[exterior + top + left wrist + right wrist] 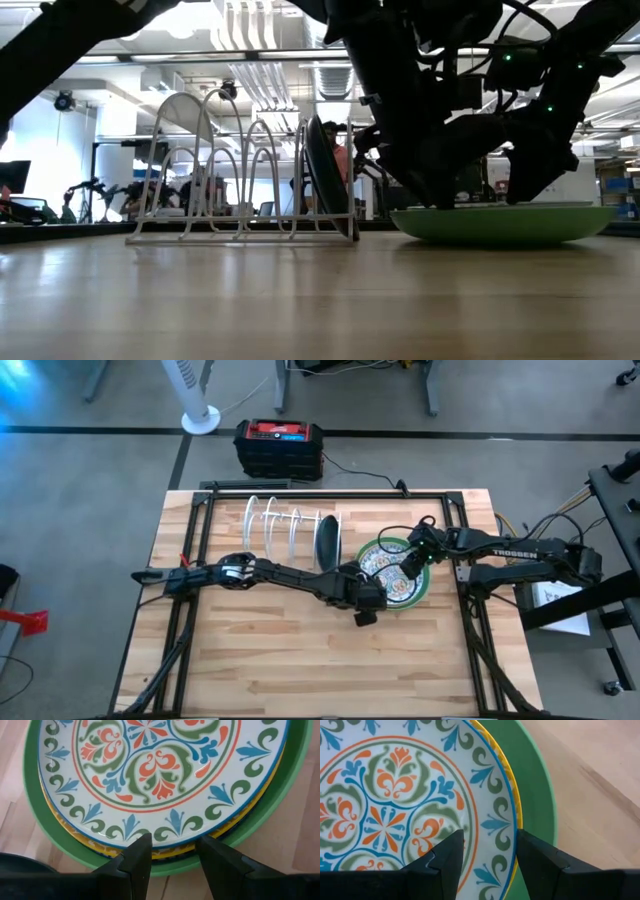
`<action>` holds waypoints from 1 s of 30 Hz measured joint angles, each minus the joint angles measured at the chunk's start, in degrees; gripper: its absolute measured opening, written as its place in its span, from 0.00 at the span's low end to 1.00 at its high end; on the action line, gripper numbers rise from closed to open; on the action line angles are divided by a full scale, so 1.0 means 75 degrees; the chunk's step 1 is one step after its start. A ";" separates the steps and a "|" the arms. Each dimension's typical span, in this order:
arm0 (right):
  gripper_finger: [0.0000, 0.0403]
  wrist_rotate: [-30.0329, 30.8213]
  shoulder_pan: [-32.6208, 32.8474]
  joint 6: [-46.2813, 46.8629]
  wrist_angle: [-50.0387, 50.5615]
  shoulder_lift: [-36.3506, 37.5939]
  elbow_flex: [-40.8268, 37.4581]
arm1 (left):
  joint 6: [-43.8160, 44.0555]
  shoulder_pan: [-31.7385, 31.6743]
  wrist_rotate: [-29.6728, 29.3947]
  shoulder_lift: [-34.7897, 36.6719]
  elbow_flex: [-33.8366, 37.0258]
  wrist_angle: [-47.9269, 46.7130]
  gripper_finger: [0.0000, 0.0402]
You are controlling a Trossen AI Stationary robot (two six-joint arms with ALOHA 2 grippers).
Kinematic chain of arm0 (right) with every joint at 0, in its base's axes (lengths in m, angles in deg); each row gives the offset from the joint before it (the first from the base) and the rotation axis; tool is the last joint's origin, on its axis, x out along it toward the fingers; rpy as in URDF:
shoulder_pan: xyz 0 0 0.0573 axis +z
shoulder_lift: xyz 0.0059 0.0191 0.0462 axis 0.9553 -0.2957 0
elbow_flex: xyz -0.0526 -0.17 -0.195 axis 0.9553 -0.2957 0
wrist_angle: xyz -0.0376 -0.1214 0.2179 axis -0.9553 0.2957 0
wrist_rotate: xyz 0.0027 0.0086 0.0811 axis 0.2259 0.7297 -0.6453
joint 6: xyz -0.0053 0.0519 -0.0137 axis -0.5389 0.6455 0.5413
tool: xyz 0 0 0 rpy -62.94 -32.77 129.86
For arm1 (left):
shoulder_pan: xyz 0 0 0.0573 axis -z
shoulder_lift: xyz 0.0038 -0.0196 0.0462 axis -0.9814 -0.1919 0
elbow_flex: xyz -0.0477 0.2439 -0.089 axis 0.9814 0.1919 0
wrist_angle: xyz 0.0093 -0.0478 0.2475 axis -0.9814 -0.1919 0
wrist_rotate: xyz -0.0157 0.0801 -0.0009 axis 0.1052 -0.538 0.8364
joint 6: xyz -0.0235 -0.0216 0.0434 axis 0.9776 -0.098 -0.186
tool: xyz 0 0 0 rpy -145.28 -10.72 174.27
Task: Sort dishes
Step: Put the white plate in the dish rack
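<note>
Stack: floral plate (392, 572) on top, yellow plate (165, 853) under it, green plate (425, 592) at the bottom, on the table (280, 660), nearer its right edge.
Dark plate: dark teal plate (327, 542) upright in the last slot of the wire rack (280, 525), near the far edge.
Left gripper (172, 857): fingers apart, at the stack's rim.
Right gripper (487, 852): fingers apart, over the floral plate.
</note>
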 joint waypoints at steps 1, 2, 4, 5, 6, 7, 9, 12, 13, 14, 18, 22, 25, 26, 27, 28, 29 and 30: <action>0.41 0.0000 0.0000 -0.0002 -0.0015 0.0000 0.0002 | 0.0007 0.0000 -0.0028 0.0000 0.0016 0.0016 0.38; 0.41 -0.0002 0.0000 -0.0002 -0.0022 0.0004 0.0002 | 0.0021 0.0000 -0.0063 0.0000 0.0023 0.0015 0.38; 0.41 -0.0046 0.0000 -0.0002 -0.0024 0.0009 0.0002 | 0.0028 0.0000 -0.0087 0.0000 0.0026 0.0018 0.38; 0.41 -0.0087 0.0000 -0.0002 -0.0021 0.0014 0.0004 | 0.0027 0.0000 -0.0111 0.0000 0.0026 0.0020 0.38; 0.41 -0.0107 0.0000 0.0003 -0.0018 0.0024 0.0004 | 0.0025 0.0000 -0.0133 -0.0003 0.0026 0.0023 0.38; 0.41 -0.0111 0.0000 0.0033 -0.0020 0.0048 0.0004 | 0.0025 0.0000 -0.0144 -0.0003 0.0032 0.0029 0.38; 0.41 -0.0111 0.0000 0.0043 -0.0022 0.0093 0.0013 | 0.0011 0.0000 -0.0161 -0.0006 0.0032 0.0034 0.38; 0.41 -0.0108 0.0000 0.0107 -0.0024 0.0179 0.0013 | 0.0010 0.0000 -0.0164 -0.0009 0.0032 0.0037 0.38; 0.42 -0.0105 0.0000 0.0139 -0.0022 0.0215 0.0013 | 0.0010 0.0000 -0.0164 -0.0009 0.0032 0.0038 0.38; 0.42 -0.0105 0.0000 0.0158 -0.0024 0.0259 0.0016 | 0.0008 0.0000 -0.0167 -0.0009 0.0035 0.0040 0.38; 0.42 -0.0066 0.0000 0.0178 0.0030 0.0364 0.0028 | 0.0005 0.0000 -0.0171 -0.0012 0.0038 0.0060 0.38; 0.41 0.0012 0.0003 0.0270 0.0223 0.0322 0.0028 | 0.0005 -0.0003 -0.0228 -0.0015 0.0038 0.0090 0.38; 0.41 0.0020 0.0003 0.0279 0.0242 0.0272 0.0028 | -0.0001 -0.0006 -0.0231 -0.0015 0.0038 0.0097 0.38; 0.41 0.0043 0.0003 0.0285 0.0247 0.0258 0.0028 | -0.0020 -0.0006 -0.0231 -0.0015 0.0038 0.0104 0.38; 0.41 0.0079 0.0006 0.0296 0.0247 0.0253 0.0028 | -0.0025 -0.0006 -0.0234 -0.0015 0.0038 0.0111 0.38; 0.41 0.0096 0.0009 0.0313 0.0250 0.0248 0.0028 | -0.0027 -0.0006 -0.0234 -0.0015 0.0038 0.0116 0.38; 0.41 0.0112 0.0009 0.0314 0.0253 0.0248 0.0028 | -0.0026 -0.0006 -0.0234 -0.0015 0.0038 0.0122 0.38; 0.41 0.0134 0.0009 0.0315 0.0251 0.0251 0.0028 | -0.0027 -0.0006 -0.0238 -0.0015 0.0038 0.0129 0.38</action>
